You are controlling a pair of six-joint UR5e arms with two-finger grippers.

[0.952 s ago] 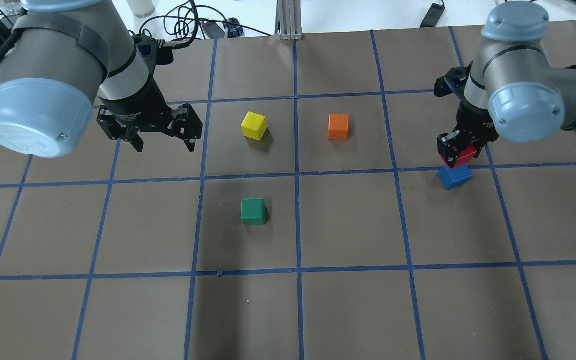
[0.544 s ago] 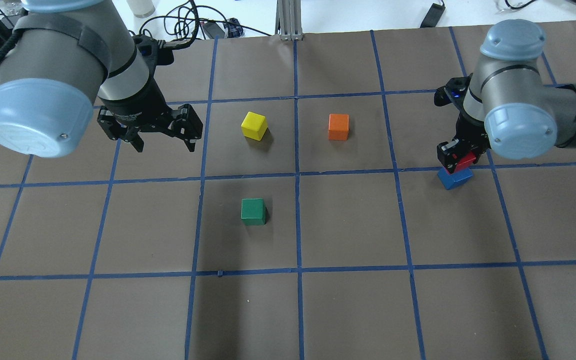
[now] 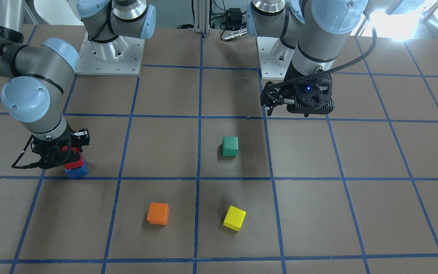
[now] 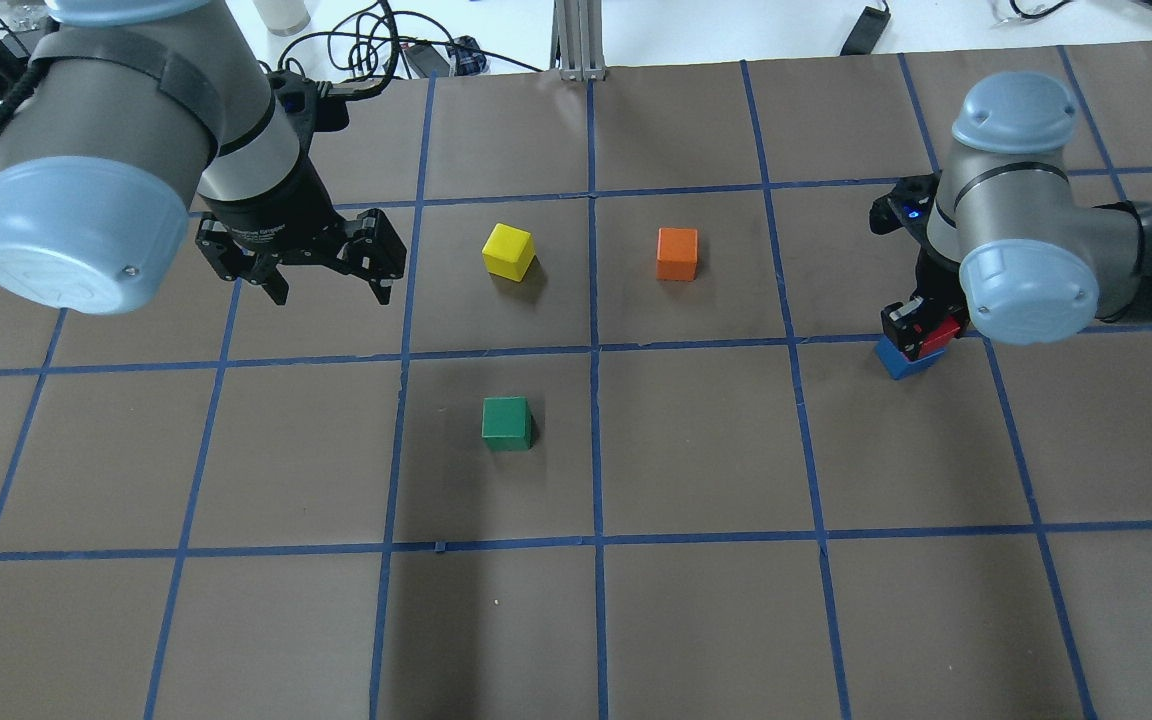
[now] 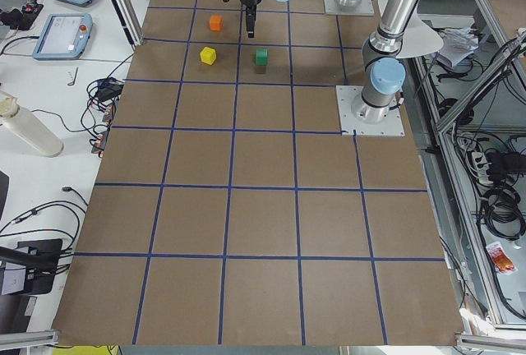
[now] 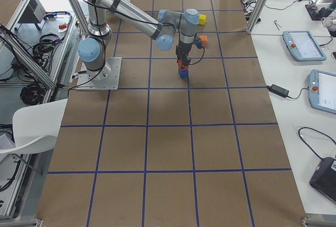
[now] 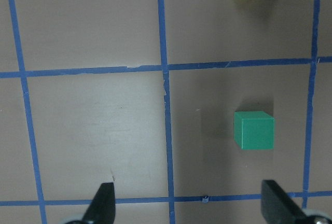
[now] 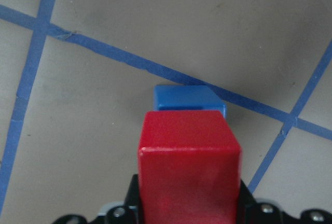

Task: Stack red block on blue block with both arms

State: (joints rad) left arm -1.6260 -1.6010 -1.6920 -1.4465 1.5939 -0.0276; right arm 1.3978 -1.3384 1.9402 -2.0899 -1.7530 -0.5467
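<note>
Black left gripper (image 4: pixel 332 294) at upper left of the overhead frame, jaws spread wide with nothing in them, hovering above the brown table (image 4: pixel 706 450). Moving right: yellow block (image 4: pixel 508 250) and green block (image 4: pixel 506 422) left of centre, orange block (image 4: pixel 677 253) just right of centre, all well apart from the stack. Far right, mid-height: right gripper (image 4: pixel 924 328) clenched on the red block (image 4: pixel 941 336), which is directly over the blue block (image 4: pixel 898 362). In the right wrist view only blue's far edge peeks out past red. Touching or just above, cannot tell. Step in hand looks like placement, nearly done. Next move likely calls for seating red flat, letting go without nudging it, then lifting straight up so nothing topples
</note>
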